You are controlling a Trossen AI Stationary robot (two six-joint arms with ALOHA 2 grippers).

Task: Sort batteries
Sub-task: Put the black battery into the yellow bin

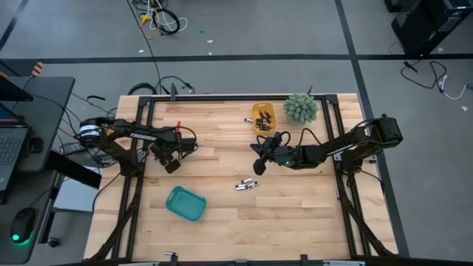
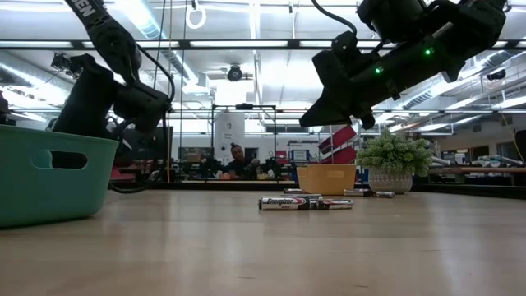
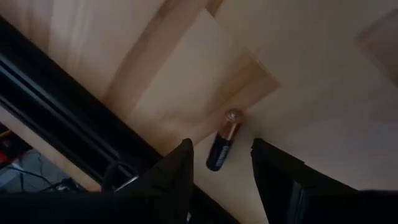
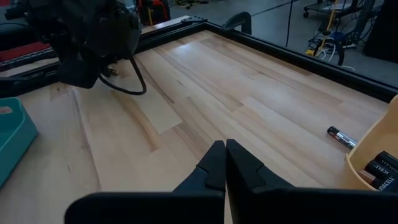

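Note:
A black battery with a copper end (image 3: 222, 142) lies flat on the wooden table between the two fingers of my left gripper (image 3: 221, 149). That gripper is open, with a gap on each side of the battery, and hangs over the table's left part (image 1: 171, 162). A few batteries (image 1: 246, 185) lie loose mid-table (image 2: 306, 202). My right gripper (image 4: 222, 155) is shut and empty, hovering above the table just past them (image 1: 259, 165). More batteries (image 4: 382, 171) lie in the yellow tray (image 1: 264, 117), and one battery (image 4: 341, 136) rests on the table beside it.
A teal tray (image 1: 185, 203) stands near the front, left of centre (image 2: 49, 177). A small green plant (image 1: 301, 108) sits at the far right beside the yellow tray (image 2: 327, 178). A black frame rail (image 3: 56, 118) runs close to my left gripper.

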